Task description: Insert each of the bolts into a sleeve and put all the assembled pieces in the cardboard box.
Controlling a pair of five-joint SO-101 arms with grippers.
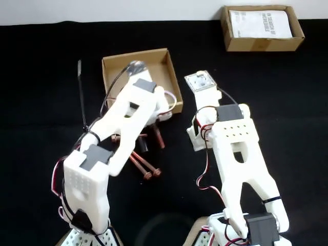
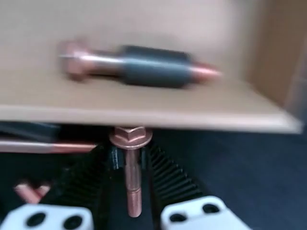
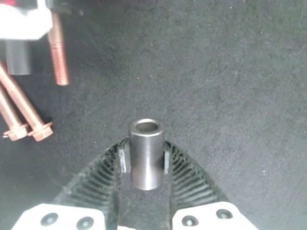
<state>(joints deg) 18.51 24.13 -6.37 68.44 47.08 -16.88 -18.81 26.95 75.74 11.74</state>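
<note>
The bolt [image 2: 130, 189] is pinched across its shank by the left claw [image 2: 128, 155], with its head just past the tips and its threaded end back toward the palm. The sleeve [image 3: 146, 143] stands upright, squeezed in the right claw [image 3: 145, 160], bore open upward. To mate them well, I judge the threaded end must come square over that bore, axes in line, then ease in with both grips firm.

Just beyond the left claw's tips sits the cardboard box [image 2: 201, 120], with one assembled piece [image 2: 144, 67] lying flat inside. Loose bolts [image 3: 21, 112] lie on the surface [image 3: 230, 72] near the right claw. A second box [image 1: 262, 43], well beyond both claws, holds a printed sheet [image 1: 260, 23].
</note>
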